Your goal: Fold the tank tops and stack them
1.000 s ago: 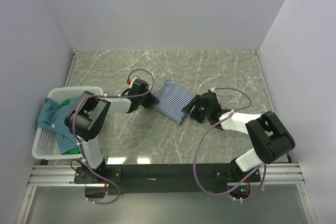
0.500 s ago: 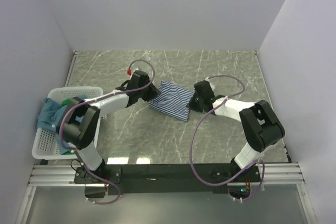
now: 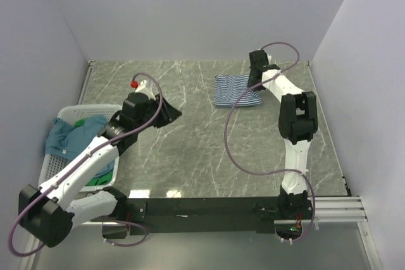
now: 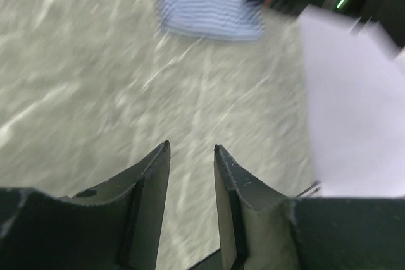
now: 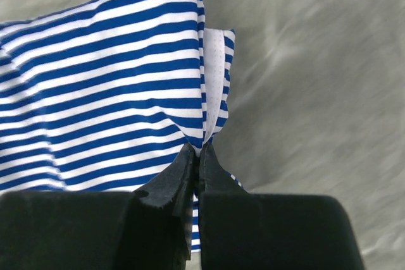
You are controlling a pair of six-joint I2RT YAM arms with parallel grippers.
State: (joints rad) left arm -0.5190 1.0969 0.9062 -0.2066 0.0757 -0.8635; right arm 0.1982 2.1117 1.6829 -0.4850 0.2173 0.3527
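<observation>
Navy-and-white stripes mark the far right part of the grey marble table (image 3: 209, 156), where the striped tank top (image 3: 233, 90) lies folded into a small rectangle. The right gripper (image 3: 254, 83) has its jaws pressed tight together on the cloth at the top's right-hand edge; from the wrist, the right gripper (image 5: 197, 153) nips a fold where the white lining shows. The left gripper (image 3: 168, 114) hovers over bare stone on the left, well apart from that top, and its fingers (image 4: 152, 188) stand a little parted with nothing between them. At the left edge, a white mesh basket (image 3: 49, 183) holds the teal-blue top (image 3: 66, 137), draped over its rim, and the green top (image 3: 96, 181) beneath it.
</observation>
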